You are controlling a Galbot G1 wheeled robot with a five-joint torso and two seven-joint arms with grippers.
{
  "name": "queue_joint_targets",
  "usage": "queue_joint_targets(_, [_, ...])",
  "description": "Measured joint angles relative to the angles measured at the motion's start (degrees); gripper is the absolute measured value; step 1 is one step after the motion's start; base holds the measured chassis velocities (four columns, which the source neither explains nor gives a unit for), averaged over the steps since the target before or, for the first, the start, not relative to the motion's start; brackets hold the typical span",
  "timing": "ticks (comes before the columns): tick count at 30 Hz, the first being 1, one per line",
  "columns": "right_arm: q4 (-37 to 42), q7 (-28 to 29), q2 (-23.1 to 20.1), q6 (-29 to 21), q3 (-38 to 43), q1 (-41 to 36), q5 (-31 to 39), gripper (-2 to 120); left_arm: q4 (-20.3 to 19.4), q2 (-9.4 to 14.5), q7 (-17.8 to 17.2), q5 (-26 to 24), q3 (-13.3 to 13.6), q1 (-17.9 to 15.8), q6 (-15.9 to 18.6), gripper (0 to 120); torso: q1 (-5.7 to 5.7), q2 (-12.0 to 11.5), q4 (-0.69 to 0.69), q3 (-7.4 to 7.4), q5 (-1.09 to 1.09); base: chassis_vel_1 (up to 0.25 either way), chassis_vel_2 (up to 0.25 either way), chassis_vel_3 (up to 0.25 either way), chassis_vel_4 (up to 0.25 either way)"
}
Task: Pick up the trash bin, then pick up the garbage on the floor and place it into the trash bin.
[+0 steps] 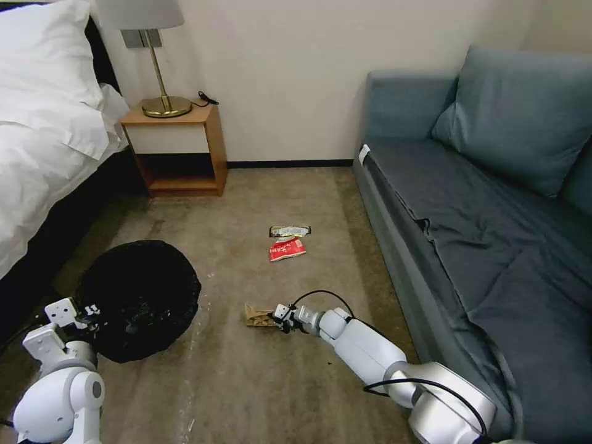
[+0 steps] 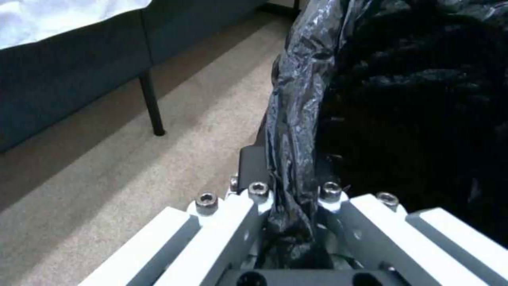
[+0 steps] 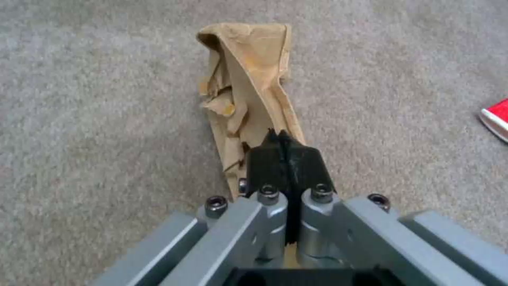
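The first step looks done: the left claw (image 2: pixel 288 190) is pinched on the bag-lined rim of the trash bin (image 1: pixel 139 299), which sits low on the robot's left near the bed (image 1: pixel 43 154). The right claw (image 3: pixel 287 159) is pressed together on the near end of the crumpled brown paper bag (image 3: pixel 249 91), at the carpet in the middle of the floor (image 1: pixel 246 382). Further out toward the nightstand (image 1: pixel 179 148) lie the red-and-white snack packet (image 1: pixel 287 250) and, just beyond it, the bar wrapper (image 1: pixel 289 231), both untouched. By my reckoning, all three pieces are yet to go into the bin.
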Motion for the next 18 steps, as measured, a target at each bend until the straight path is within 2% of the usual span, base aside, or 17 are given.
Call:
queue_joint_targets(7, [1.48,1.65,0.08,0.50,3.12,0.59,2.62,0,0.77,0.00,-0.09,0.03,0.22,-0.55,0.01,1,0.00,0.00,0.01,0.00,0.00,0.000,0.000,0.000,0.000])
queue_joint_targets(18, [8.04,7.80,0.25,3.10,10.89,4.08,14.78,0,1.75,0.21,-0.04,0.02,1.21,-2.93,0.53,1,0.00,-0.01,0.00,0.00,0.00,0.000,0.000,0.000,0.000])
